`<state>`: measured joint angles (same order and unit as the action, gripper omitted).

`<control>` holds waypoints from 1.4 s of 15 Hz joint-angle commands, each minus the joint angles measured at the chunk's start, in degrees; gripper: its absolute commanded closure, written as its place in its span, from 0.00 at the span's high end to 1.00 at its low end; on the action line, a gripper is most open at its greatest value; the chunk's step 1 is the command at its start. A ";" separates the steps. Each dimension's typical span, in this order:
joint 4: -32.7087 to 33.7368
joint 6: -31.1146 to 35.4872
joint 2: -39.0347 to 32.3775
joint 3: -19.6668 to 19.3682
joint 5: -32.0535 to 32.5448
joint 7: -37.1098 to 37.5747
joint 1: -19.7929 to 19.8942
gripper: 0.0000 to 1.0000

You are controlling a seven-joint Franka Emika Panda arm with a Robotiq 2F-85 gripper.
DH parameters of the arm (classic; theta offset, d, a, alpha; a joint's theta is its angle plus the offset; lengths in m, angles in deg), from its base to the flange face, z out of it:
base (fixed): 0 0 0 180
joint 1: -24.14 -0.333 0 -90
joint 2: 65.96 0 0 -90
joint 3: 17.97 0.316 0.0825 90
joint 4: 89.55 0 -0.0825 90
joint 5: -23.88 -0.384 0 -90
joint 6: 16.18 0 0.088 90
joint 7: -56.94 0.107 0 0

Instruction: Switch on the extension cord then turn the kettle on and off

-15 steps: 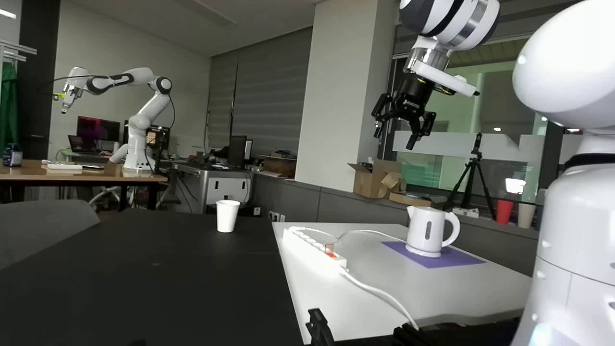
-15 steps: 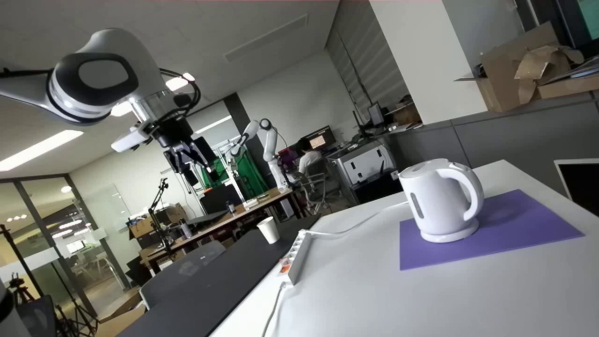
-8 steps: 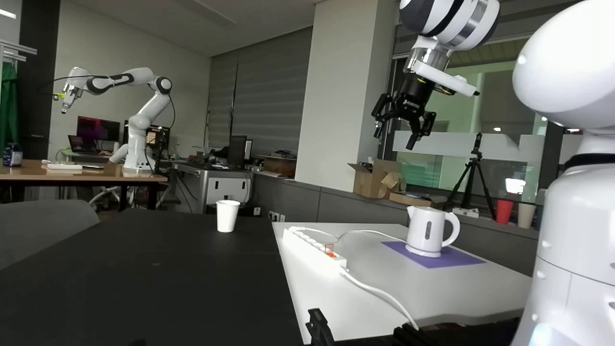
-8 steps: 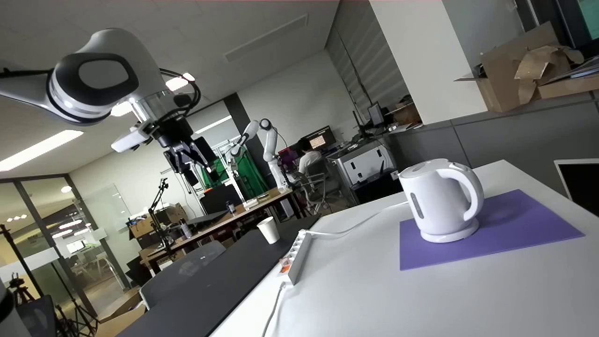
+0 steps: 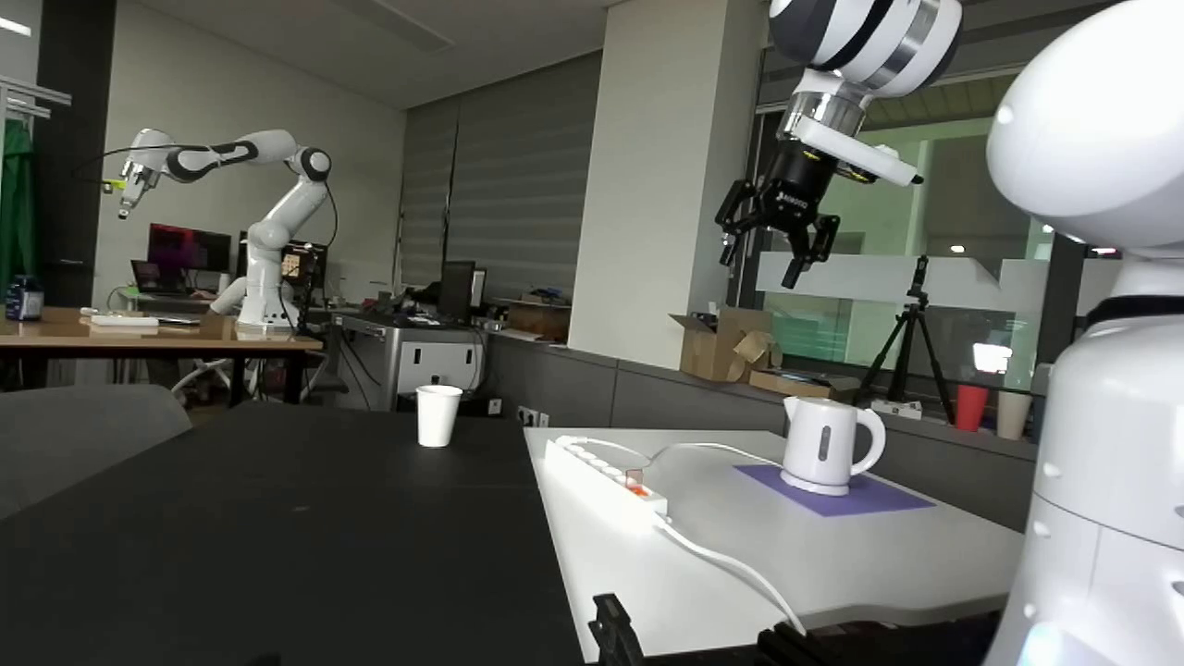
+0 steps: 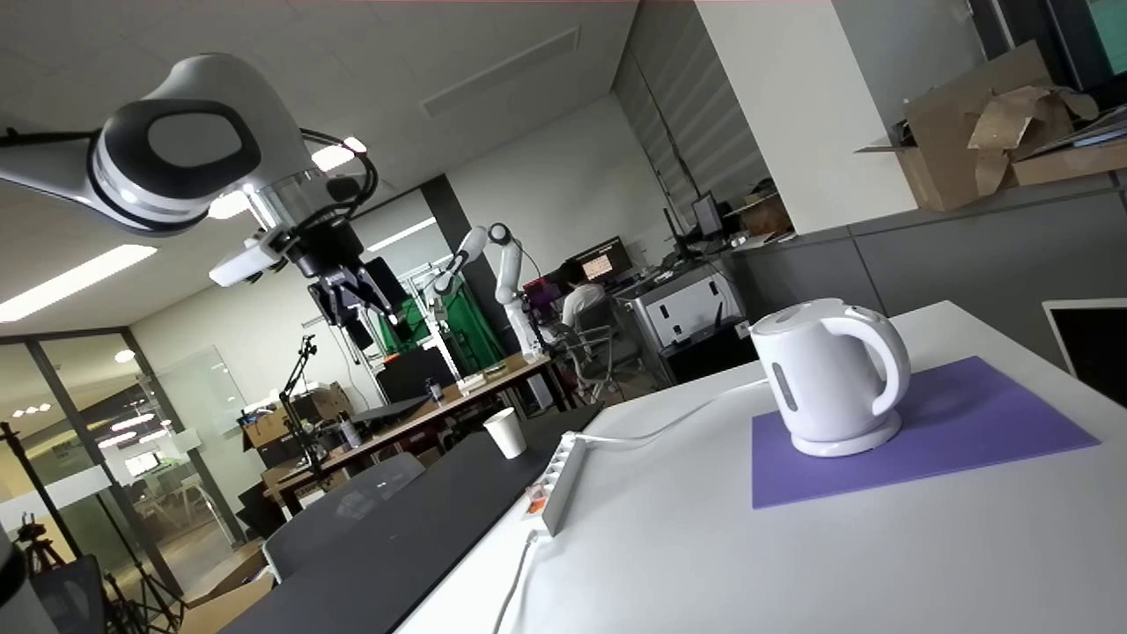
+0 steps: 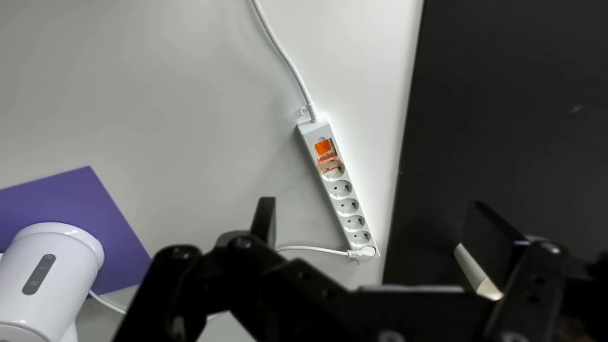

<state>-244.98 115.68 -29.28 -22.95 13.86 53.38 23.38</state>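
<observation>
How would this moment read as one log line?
tool: open, nothing held, above table | strip: on table, one plug in, switch position unclear | kettle: upright on purple mat

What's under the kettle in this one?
The kettle stands on its low white base, resting on a purple sheet on the white table. The sheet's patch beneath the base and the table beneath the sheet are covered, so cannot be seen.

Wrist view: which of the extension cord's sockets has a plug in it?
The end socket, farthest from the orange switch: a white plug sits in it. The other sockets show no plug, though the translucent cover partly hides the one nearest the switch.
</observation>
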 commanded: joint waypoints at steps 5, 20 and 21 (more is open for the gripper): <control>0.49 3.07 -2.80 0.53 -0.04 -3.34 -1.70 1.00; 6.95 40.47 -39.89 7.57 18.10 -0.33 -1.88 0.32; 8.10 40.98 -41.75 6.66 22.63 2.15 -1.85 0.24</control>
<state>-241.51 154.96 -64.66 -16.13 26.67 49.01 19.73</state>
